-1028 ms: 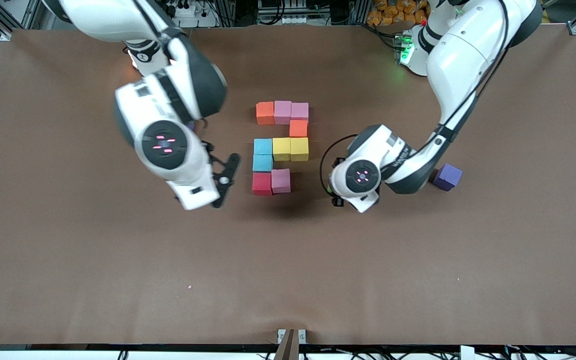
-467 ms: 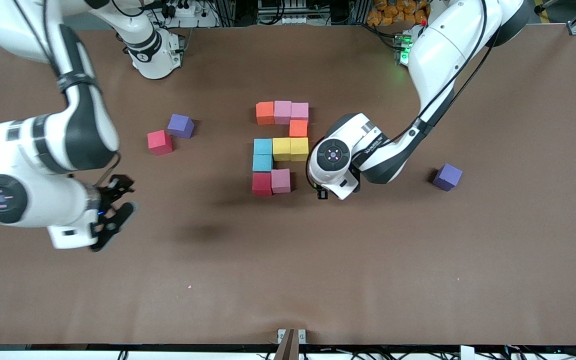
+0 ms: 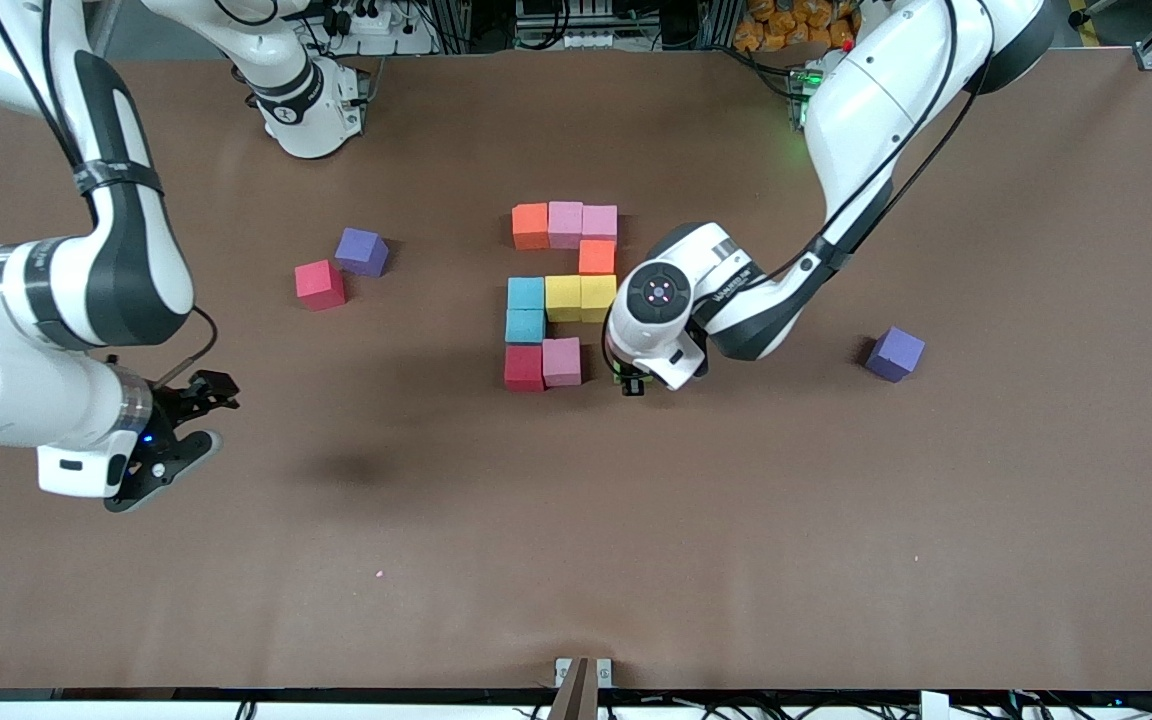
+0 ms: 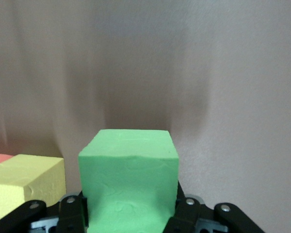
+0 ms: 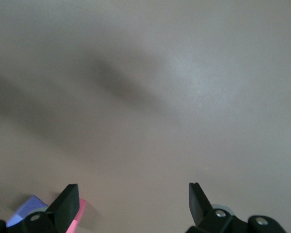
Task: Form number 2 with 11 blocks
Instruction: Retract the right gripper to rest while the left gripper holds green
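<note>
While the left gripper (image 4: 128,221) clamps the green cube (image 4: 128,182) over the table (image 3: 736,550) just beside the pink cube (image 3: 562,361) (the gap in the number 2 (image 3: 563,294)), we see the right gripper (image 3: 171,440) open wide, waiting over bare table at its arm's end.

Green block (image 4: 128,182) showing lower centre in left wrist view; purple cubes (image 3: 895,353) sitting on brown table (image 3: 836,520).
</note>
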Controlling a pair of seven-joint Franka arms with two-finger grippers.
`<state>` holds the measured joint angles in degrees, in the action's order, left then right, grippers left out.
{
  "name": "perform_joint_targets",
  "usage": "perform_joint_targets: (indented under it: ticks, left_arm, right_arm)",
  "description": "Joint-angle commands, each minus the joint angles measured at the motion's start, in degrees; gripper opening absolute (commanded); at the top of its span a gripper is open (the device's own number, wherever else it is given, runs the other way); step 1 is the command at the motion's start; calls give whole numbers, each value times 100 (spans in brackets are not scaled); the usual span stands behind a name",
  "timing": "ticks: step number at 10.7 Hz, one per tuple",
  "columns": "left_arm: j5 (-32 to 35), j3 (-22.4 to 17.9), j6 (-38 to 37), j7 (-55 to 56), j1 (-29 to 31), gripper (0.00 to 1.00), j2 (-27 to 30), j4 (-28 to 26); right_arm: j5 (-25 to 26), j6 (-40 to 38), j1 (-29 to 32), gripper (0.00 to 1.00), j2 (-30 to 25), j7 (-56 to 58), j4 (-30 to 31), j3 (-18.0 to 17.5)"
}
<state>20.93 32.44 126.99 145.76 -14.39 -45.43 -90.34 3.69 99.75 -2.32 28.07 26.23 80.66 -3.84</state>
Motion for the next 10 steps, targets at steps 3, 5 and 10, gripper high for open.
perform_joint_targets:
  ticks: [3,5,10]
  left_arm:
    - [341,-45,256,409,-187,23,-45,-45]
    - [402,-45,343,409,-187,23,-54,-45]
    - [420,-115,502,427,-310,23,-98,-45]
  right_arm:
    - [44,1000,-32,100,-1293,-969,2020,-37]
    - [44,1081,-5,100,-1671,-1496,2478,-46]
    - [36,1583,291,100,-2517,-1752,3115,-37]
